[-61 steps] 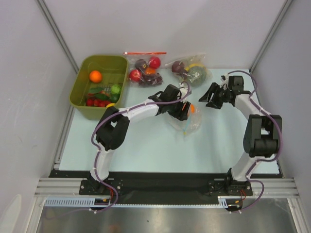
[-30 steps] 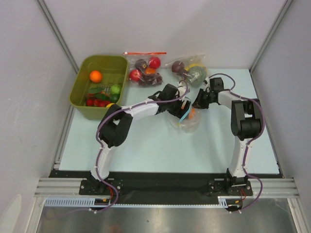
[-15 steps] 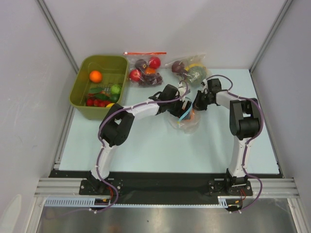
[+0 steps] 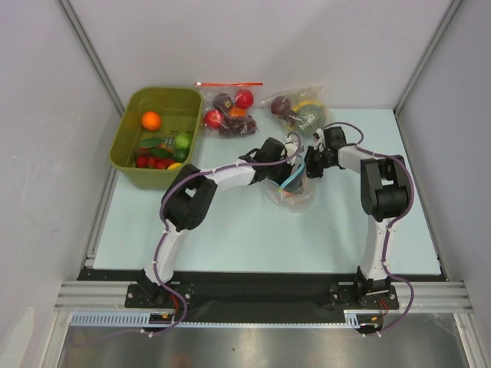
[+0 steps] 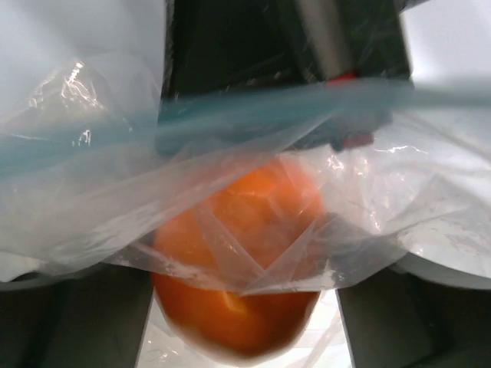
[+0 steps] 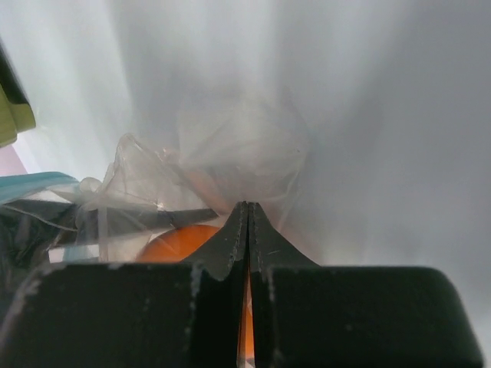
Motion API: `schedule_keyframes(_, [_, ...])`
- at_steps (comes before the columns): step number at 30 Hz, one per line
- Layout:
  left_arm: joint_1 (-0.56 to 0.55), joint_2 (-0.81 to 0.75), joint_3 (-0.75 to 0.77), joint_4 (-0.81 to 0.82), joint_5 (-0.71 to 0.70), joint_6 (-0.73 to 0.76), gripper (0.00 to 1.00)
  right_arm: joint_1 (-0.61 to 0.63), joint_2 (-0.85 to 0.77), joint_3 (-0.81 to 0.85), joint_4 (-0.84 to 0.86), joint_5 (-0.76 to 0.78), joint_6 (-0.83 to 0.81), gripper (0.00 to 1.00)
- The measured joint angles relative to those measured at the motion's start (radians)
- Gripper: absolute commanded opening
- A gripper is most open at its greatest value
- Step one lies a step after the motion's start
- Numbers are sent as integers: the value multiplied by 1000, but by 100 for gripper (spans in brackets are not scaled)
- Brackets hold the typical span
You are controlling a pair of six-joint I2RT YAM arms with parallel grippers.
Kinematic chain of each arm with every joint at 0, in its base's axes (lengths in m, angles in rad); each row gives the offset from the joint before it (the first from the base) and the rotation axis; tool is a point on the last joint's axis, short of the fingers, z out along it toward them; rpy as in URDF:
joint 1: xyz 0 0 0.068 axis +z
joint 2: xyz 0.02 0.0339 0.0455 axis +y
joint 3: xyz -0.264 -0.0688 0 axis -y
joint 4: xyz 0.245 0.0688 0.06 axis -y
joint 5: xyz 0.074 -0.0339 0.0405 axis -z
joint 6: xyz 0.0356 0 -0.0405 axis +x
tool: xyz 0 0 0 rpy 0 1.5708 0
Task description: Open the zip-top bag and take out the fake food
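The zip-top bag (image 4: 295,195) lies crumpled at mid-table, its light-blue zip strip (image 5: 230,115) stretched across the left wrist view. My left gripper (image 4: 292,177) reaches into the bag's mouth and stands open, with an orange fake fruit (image 5: 238,268) between its fingers (image 5: 69,322) and a gap on the fruit's right side. Clear film drapes over the fruit's top. My right gripper (image 4: 309,167) is shut on the bag's thin plastic (image 6: 230,149) at the mouth's right side. Behind its closed tips (image 6: 247,208) the orange fruit (image 6: 180,241) shows.
An olive-green bin (image 4: 121,142) at the back left holds an orange fruit (image 4: 151,120), a light-green one (image 4: 182,141), a yellow one and small red tomatoes. Two other filled clear bags (image 4: 230,107) (image 4: 301,107) lie along the back wall.
My right arm swung left from the table's right side to the bag's mouth and closed on its film. My left gripper pushed slightly further right into the bag.
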Motion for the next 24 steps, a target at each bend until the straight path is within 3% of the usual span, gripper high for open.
schedule_keyframes(2, [-5, 3, 0, -3, 0, 1, 67, 7, -2, -13, 1, -3, 3, 0])
schedule_keyframes(3, [-7, 3, 0, -8, 0, -3, 49, 9, -4, -19, 5, -2, 3, 0])
schedule_keyframes(5, [-10, 3, 0, -9, 3, 0, 35, 8, -12, -32, 10, 2, 3, 0])
schedule_keyframes(6, [-12, 3, 0, -9, 2, 0, 16, 7, -16, -38, 10, 5, 2, 0])
schedule_keyframes(8, [-14, 3, 0, -10, 2, 3, 1, 6, -23, -45, 11, 11, 3, 0])
schedule_keyframes(24, [-16, -169, -179, -32, -40, 20, 0, -89, -105, -113, -16, 13, 2, 0])
